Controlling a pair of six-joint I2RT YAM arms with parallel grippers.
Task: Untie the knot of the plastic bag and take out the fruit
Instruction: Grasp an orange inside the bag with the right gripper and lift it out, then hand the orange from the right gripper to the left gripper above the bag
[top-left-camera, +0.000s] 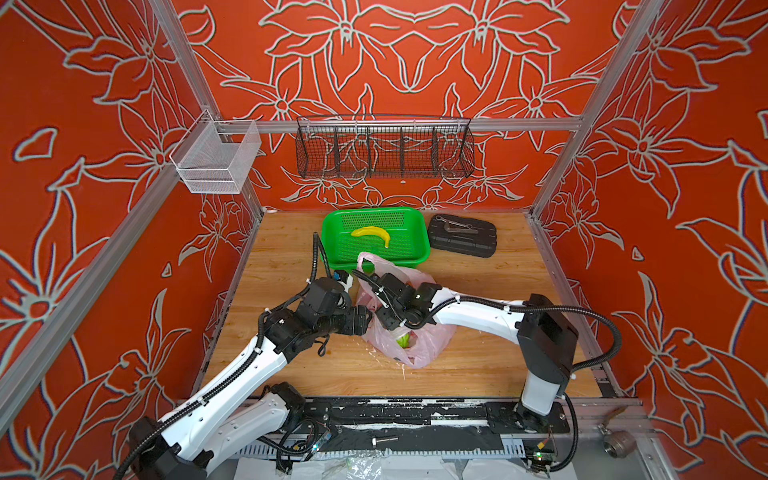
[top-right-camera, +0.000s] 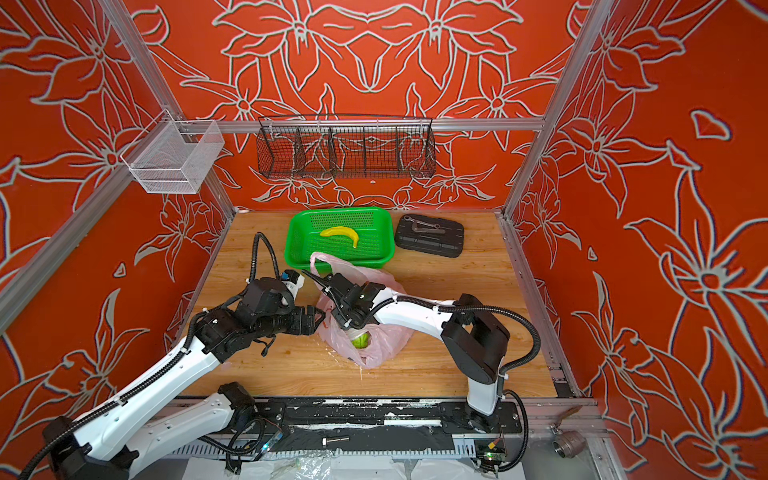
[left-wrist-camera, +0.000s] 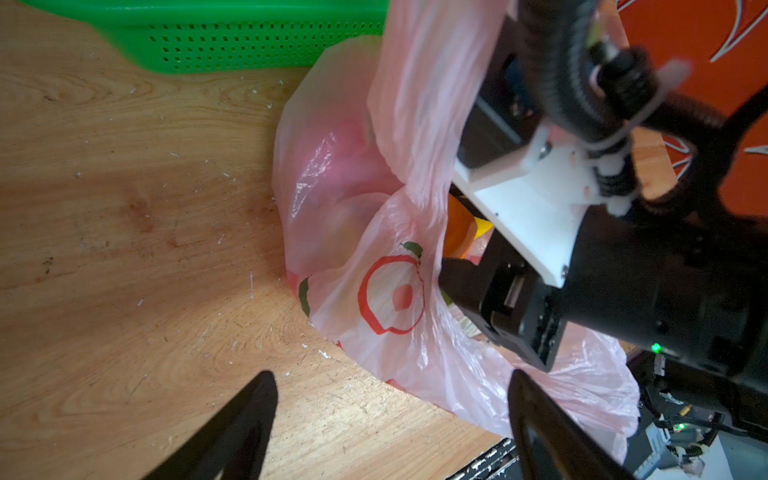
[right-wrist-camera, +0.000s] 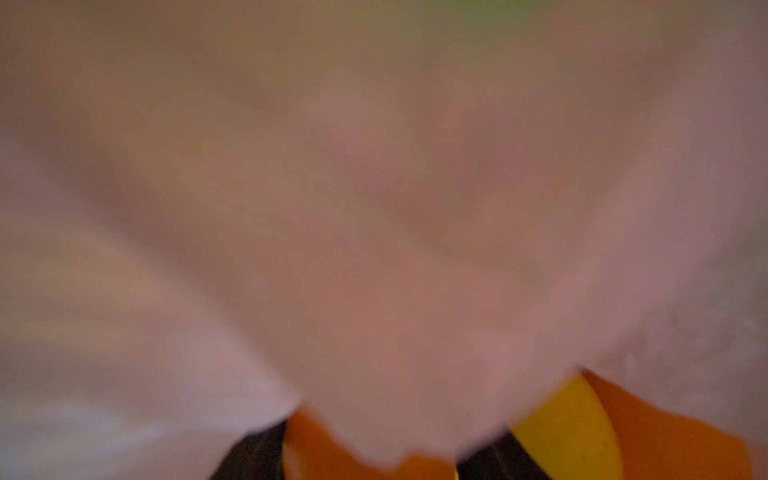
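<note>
The plastic bag (top-left-camera: 432, 341) lies mid-table, just near of the green basket (top-left-camera: 374, 218) (a banana (top-left-camera: 372, 235) lies inside it). Its mouth gapes and the right gripper (right-wrist-camera: 374, 459) reaches in. Pink film veils its 2 fingers, with orange fruit (right-wrist-camera: 316, 453) between them, so whether they grip I cannot tell. 1 green fruit (top-right-camera: 360, 340) shows through the plastic. The left gripper (left-wrist-camera: 390, 424) hangs at the bag's left side, spread wide and holding nothing.

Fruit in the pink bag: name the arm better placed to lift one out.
Right. The right gripper reaches inside the mouth of the bag, next to an orange fruit; the left gripper is open outside the bag.
</note>
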